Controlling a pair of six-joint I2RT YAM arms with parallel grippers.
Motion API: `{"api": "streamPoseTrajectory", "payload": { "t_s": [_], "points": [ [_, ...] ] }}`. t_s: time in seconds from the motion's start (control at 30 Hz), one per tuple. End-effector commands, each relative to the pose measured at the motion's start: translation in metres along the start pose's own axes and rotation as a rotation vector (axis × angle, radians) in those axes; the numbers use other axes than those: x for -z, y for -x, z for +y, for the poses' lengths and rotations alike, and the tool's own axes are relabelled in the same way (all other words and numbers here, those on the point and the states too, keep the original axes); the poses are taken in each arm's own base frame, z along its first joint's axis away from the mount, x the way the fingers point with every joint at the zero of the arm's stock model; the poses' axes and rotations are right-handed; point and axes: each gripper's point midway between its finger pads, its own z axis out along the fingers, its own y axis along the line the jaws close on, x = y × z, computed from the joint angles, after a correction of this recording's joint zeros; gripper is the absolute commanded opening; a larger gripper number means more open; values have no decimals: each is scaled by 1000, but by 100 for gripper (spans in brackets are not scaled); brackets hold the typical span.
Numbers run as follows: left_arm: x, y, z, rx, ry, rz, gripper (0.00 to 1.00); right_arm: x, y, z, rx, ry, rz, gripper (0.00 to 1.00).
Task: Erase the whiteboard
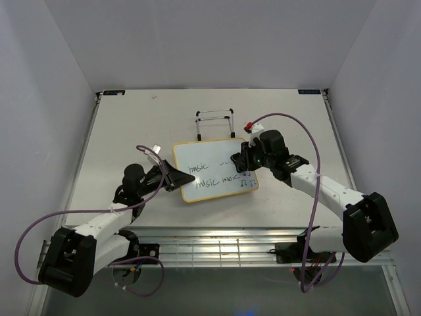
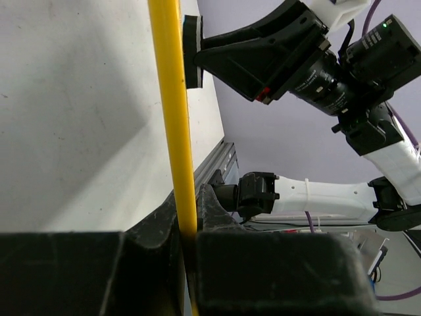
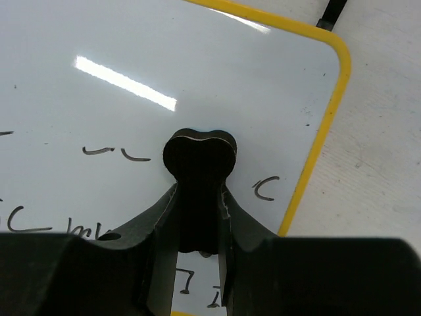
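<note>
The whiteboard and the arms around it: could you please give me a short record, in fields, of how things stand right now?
whiteboard: held up off the table, yellow frame
writing: black "music" words and notes, not yet wiped
left pincer: shut on the board's yellow frame, at its left edge
right pincer: shut on the eraser
eraser: black, against the board's face near its right edge
wire stand: on the table beyond the board, apart from it
</note>
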Motion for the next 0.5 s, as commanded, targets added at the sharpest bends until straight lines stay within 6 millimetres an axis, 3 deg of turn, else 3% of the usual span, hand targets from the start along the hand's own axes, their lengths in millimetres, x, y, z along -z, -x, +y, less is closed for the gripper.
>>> {"api": "streamPoseTrajectory", "payload": {
  "t_s": [0.0,0.1,0.3,0.4,0.47],
  "points": [
    [2,21,-71,-173,-259,-61,0,-12,-27,27,-57,117,59,16],
    [-1,8,-53,-137,-218,3,0,-20,-35,34,-70,139,94,16],
    [-2,-6,-25,-127,-162,45,0,-40,-25,68,-29,208,87,16],
    [-3,-10,-17,-114,-146,66,0,-52,-36,53,-47,134,120,16],
    [-3,-13,-13,-111,-133,87,0,-55,-57,37,-71,84,177,16]
  ]
}}
